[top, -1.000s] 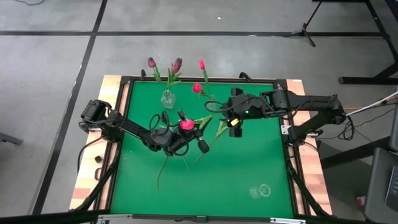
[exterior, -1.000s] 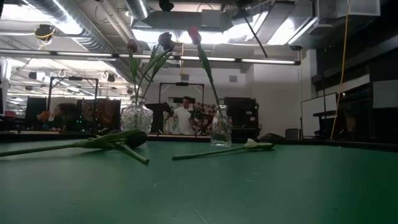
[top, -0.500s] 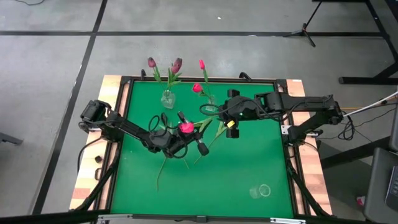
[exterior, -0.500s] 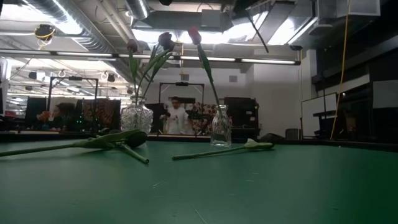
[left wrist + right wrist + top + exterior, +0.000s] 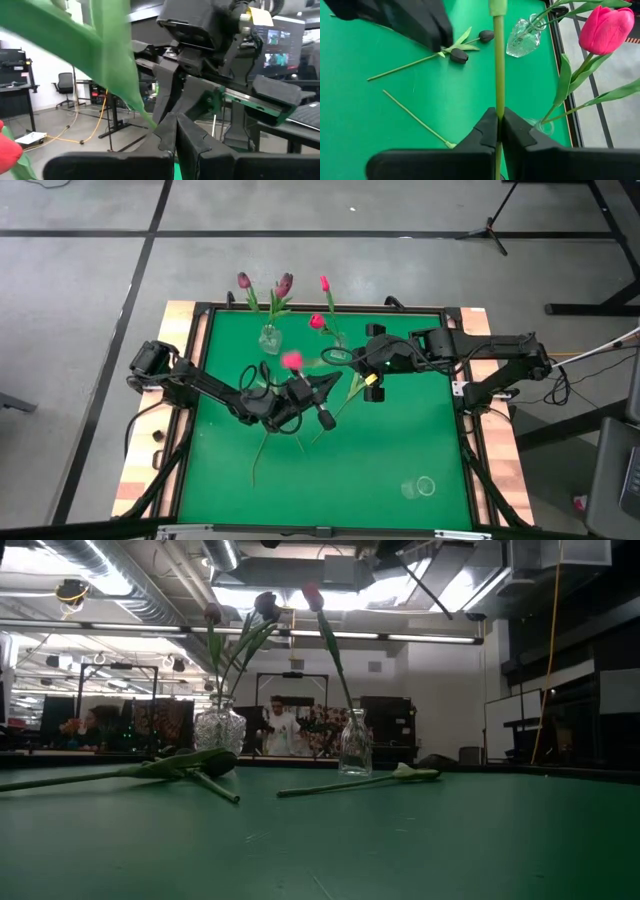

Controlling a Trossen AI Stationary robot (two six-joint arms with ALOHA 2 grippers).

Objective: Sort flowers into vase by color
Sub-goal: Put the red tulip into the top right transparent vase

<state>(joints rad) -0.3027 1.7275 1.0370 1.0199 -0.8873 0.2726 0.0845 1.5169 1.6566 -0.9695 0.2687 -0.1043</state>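
A pink flower (image 5: pixel 292 360) hangs over the green table between my two grippers, its head blurred. My left gripper (image 5: pixel 305 387) is shut on it from the left. My right gripper (image 5: pixel 358 368) is shut on its green stem (image 5: pixel 498 60) from the right. A glass vase (image 5: pixel 268 338) at the far side holds two dusky purple flowers (image 5: pixel 284 283). Beside it, a second vase (image 5: pixel 355 745) holds pink flowers (image 5: pixel 318 322). Dark-headed flowers (image 5: pixel 459 55) lie flat on the table under my left arm. My left gripper pinches the flower between its two fingers where a green leaf (image 5: pixel 145 117) narrows down to the fingertips (image 5: pixel 167 137). The fingers come about level from the table's left. The flower is lifted clear of the table. My right gripper pinches the thin stem (image 5: pixel 497 102) between its two fingertips (image 5: pixel 485 127), some way below the head. The fingers come slanting down from the table's right. The stem runs straight out from the fingers toward my left gripper, clear of the table.
Loose green stems (image 5: pixel 258 455) lie on the green mat near my left gripper. A small empty glass vase (image 5: pixel 418 487) lies near the table's near right corner. A raised dark rim (image 5: pixel 470 430) frames the mat. A person stands in the room beyond the table.
My right gripper has moved a little toward the table's left, up to the held flower, and has taken hold of its stem. The pink head has swung toward the far edge.
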